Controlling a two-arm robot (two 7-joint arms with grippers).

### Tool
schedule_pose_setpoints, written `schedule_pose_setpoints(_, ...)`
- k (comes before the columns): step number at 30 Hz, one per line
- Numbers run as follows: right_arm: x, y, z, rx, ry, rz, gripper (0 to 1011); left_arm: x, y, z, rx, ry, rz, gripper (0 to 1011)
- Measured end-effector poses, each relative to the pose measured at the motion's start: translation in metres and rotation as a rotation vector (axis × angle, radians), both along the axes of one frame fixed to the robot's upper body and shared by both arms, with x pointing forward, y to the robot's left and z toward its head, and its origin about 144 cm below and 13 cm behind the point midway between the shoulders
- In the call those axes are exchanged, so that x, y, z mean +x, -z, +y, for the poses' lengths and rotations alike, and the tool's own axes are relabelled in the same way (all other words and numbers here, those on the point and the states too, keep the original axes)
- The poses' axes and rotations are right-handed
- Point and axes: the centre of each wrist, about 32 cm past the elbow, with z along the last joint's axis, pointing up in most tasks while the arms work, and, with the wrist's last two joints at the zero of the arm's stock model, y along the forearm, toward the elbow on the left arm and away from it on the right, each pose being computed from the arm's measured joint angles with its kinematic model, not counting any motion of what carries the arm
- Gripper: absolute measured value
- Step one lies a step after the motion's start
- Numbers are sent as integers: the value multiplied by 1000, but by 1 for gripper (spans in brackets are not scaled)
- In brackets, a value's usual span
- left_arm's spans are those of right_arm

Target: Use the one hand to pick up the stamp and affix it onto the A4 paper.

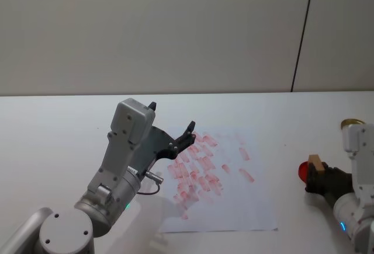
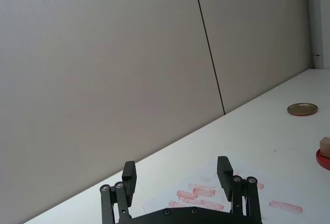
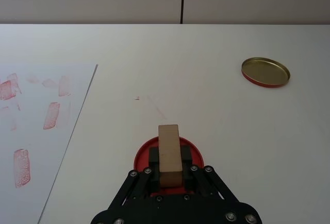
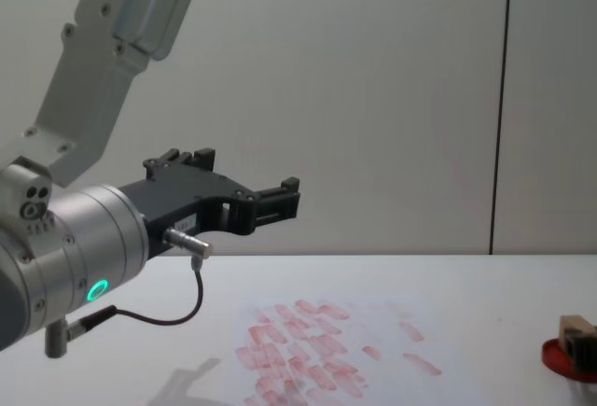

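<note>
Bare, matt wood, the stamp (image 3: 169, 152), against the matt black fingers (image 3: 153, 157) of the right gripper (image 3: 169, 159) and a smooth red ink pad (image 3: 142, 154). The lid (image 3: 265, 71) is shiny brass-toned metal; the paper (image 3: 46, 172) matt, the table (image 3: 206, 105) smooth white.

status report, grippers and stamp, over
Right gripper shut on the stamp, at the red ink pad. Left gripper open, raised over the A4 paper, left side. Only faint red ink streaks seen between pad and paper.

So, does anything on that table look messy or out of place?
Faint red ink streaks mark the bare table between the A4 paper and the red ink pad, where the right gripper holds the stamp. The paper's stamp marks are crowded and tilted. Nothing looks spilled or broken.
</note>
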Motion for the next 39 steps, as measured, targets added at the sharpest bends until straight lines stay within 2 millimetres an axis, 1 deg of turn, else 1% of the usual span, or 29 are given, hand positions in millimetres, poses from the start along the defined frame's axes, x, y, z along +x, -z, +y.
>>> schedule_pose_setpoints(14,3,4,-3,28,23,55,219,0,0,0,0,0,0,993)
schedule_pose_setpoints(26,0,3,-4,39,20,46,219,0,0,0,0,0,0,993)
schedule_pose_setpoints(32,-5,-6,-1,39,5,5,219,0,0,0,0,0,0,993)
schedule_pose_setpoints(39,-8,-30,6,41,-39,-98,219,0,0,0,0,0,0,993)
